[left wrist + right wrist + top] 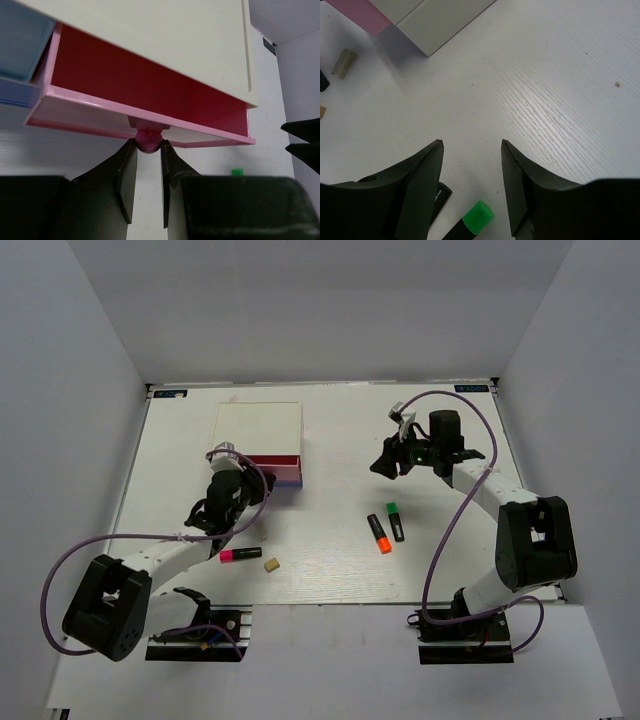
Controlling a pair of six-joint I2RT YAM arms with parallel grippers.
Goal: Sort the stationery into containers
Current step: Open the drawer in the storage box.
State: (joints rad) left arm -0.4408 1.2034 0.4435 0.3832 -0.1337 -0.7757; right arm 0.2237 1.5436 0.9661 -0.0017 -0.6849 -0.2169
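At the left of the overhead frame, the left end effector (148, 150) is closed tight on the small round knob (148, 140) of the pink drawer (100, 102). That drawer stands partly out of the white-topped drawer box (258, 426), with the blue drawer (20, 45) beside it. The knob is little and rounded, so the pads could slide off it under a hard pull. The box looks light, so it might drag across the tabletop (340, 580) instead of letting the drawer run. A pull too long could bring the drawer right out.

Just below that arm in the frame lie the pink highlighter (240, 555) and a tan eraser (271, 564). A retreating elbow or cable could knock them away.

Right of centre, the orange highlighter (378, 533) and green highlighter (395, 521) lie close together. The right end effector (471, 145) hangs above the tabletop with jaws apart, holding nothing. A careless descent could catch both pens or set one rolling.
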